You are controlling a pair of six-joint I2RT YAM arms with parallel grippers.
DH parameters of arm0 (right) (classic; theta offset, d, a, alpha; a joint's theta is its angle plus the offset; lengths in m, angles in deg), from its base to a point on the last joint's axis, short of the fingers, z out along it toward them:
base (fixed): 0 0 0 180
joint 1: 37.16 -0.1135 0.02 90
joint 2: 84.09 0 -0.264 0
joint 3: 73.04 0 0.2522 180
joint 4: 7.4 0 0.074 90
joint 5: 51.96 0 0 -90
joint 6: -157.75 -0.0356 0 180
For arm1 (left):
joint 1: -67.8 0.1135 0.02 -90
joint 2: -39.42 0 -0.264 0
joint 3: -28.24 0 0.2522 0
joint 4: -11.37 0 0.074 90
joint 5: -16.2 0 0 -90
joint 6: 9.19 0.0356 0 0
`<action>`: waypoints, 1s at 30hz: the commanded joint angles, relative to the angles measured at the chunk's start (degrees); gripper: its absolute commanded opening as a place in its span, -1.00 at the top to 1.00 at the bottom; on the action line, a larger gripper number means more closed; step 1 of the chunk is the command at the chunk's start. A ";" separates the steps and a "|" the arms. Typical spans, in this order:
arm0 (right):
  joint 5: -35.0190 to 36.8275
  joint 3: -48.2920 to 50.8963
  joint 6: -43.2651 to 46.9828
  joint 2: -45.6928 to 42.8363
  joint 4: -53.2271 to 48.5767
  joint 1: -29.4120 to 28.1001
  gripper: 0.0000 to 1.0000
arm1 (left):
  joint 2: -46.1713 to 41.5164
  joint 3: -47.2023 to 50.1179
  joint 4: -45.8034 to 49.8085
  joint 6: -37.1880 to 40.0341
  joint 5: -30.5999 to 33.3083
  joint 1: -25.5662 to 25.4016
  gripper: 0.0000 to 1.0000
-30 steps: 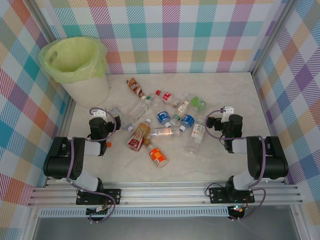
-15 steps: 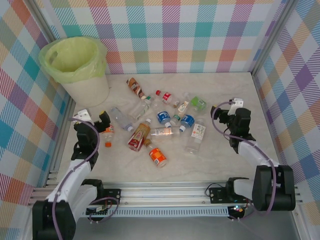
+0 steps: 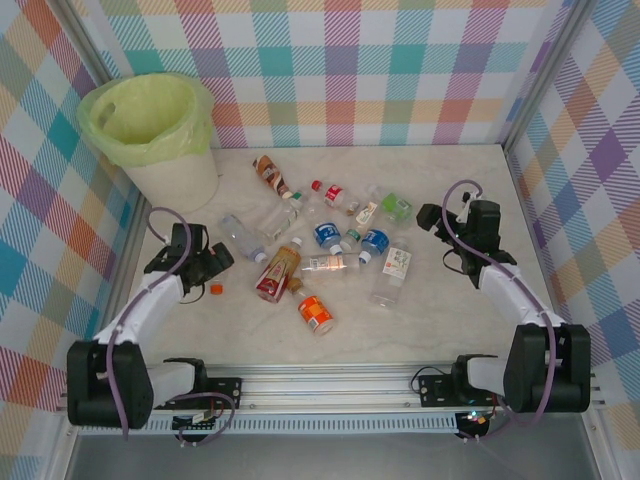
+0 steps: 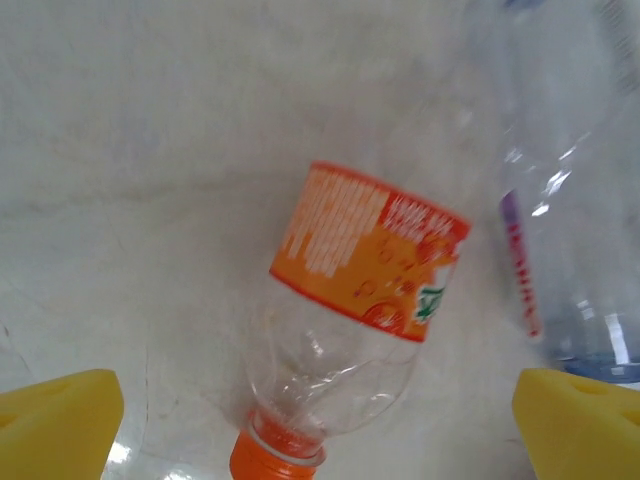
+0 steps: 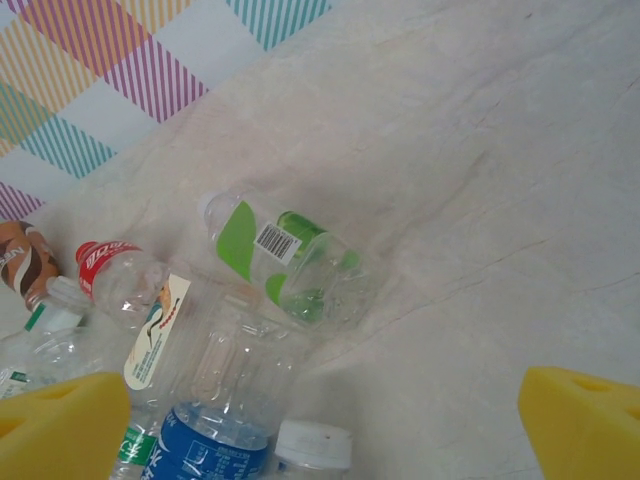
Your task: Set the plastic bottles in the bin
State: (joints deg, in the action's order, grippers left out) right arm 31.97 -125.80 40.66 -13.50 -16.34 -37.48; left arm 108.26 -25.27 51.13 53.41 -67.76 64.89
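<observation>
Small clear plastic bottles [image 3: 325,235] with coloured labels and caps lie scattered on their sides across the middle of the pale marbled worktop [image 3: 450,320]. The round white bin [image 3: 180,180], lined with a yellow-green plastic bag [image 3: 150,120], stands apart from them at the worktop's 10 o'clock corner.

The left pincer [image 3: 212,262] sits low at about 8 o'clock, at the edge of the scatter. Its yellow pads [image 4: 55,420] are spread wide on either side of a clear bottle with an orange label and orange cap [image 4: 365,260], gripping nothing.

The right pincer [image 3: 430,217] is at 3 o'clock and points towards the bottles, its jaws also spread wide and empty. A clear bottle with a green label [image 5: 290,260] lies on the worktop ahead of it.
</observation>
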 commanded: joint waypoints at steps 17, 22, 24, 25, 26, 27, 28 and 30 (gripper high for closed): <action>-2.44 0.18 -1.65 -2.51 0.46 0.37 -0.99 | 21.30 -12.69 0.30 11.42 -0.25 -0.31 -0.69; -3.19 0.35 -1.04 -2.99 -0.20 0.32 -1.00 | 22.73 -12.49 -1.24 12.06 -0.63 -0.36 -0.50; -3.16 0.50 -0.95 -3.17 -0.44 0.32 -0.99 | 23.79 -12.44 -1.48 12.46 -0.95 -0.27 -0.42; -3.07 0.42 -0.95 -3.33 -0.48 0.33 -0.99 | 24.41 -12.97 -0.88 12.76 -1.08 -0.33 -0.36; -3.07 0.36 -0.95 -3.41 -0.37 0.34 -0.99 | 24.78 -13.29 -0.78 12.81 -1.27 -0.33 -0.32; -3.08 0.36 -0.81 -3.52 -0.36 0.34 -0.99 | 25.06 -13.55 -0.60 12.94 -1.24 -0.30 -0.28; -3.12 0.29 -0.82 -3.55 -0.38 0.32 -0.99 | 25.35 -13.78 -0.59 12.91 -1.30 -0.29 -0.22; -3.24 0.03 -0.86 -3.75 -0.51 0.32 -0.99 | 25.25 -13.87 -0.85 12.95 -1.29 -0.27 -0.14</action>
State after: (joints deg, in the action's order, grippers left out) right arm 29.81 -125.80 39.48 -15.97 -16.36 -37.48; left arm 132.41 -37.92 50.17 65.54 -68.46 64.89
